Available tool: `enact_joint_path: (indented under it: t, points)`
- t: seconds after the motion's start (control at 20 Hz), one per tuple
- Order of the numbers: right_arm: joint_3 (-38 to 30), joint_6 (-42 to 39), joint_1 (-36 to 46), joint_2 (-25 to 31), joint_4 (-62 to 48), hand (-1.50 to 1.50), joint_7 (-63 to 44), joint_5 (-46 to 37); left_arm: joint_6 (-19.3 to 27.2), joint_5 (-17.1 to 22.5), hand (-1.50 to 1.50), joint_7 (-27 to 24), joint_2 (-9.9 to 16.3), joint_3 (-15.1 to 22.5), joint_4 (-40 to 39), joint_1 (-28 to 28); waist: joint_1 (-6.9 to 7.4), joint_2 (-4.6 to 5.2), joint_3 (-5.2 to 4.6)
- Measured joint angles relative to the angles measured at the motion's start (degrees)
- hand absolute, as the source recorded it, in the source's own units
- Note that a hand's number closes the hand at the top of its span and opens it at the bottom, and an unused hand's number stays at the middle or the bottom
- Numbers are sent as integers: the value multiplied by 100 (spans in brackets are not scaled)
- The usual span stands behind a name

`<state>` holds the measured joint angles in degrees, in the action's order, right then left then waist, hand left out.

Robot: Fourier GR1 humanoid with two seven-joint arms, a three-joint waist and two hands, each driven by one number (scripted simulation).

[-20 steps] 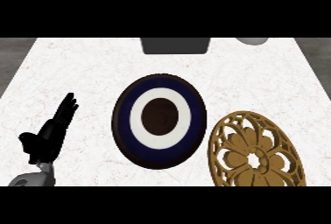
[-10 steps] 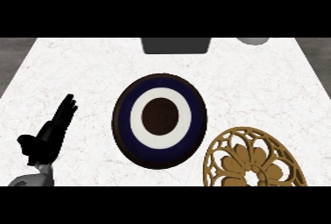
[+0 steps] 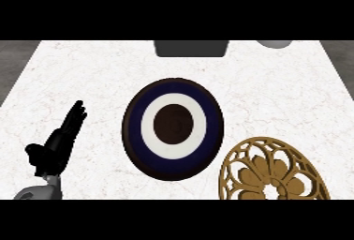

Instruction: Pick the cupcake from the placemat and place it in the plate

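Observation:
A round plate (image 3: 174, 127) with a dark blue rim, a white ring and a dark brown centre lies in the middle of the white counter. At the lower right lies a golden openwork placemat (image 3: 271, 171) with a flower pattern, cut off by the view's lower edge. No cupcake shows on the placemat or anywhere else. My left hand (image 3: 56, 143) rests open at the lower left, fingers straight and pointing up, well apart from the plate. My right hand is out of sight.
A dark grey box-like object (image 3: 190, 48) sits at the counter's far edge, above the plate. A pale grey rounded object (image 3: 275, 43) shows at the far right. The counter's left edge (image 3: 19, 82) runs diagonally beside my left hand.
The placemat sits slightly lower in view than one second ago. The plate and my left hand have hardly moved.

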<state>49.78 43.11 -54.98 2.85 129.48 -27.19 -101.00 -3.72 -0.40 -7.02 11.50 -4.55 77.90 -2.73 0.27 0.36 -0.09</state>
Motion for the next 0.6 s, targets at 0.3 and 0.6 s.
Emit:
enact_joint_path:
  t: [0.3,0.6]
  points:
    - [7,-965,1211,353,-94,150,-762,62,-38,2,0,60,-17,31,-6,-157,97,41,-1]
    - [-92,-1352,2877,273,-586,150,-1723,472,-24,-67,0,-3,-70,88,-105,-200,175,56,0]
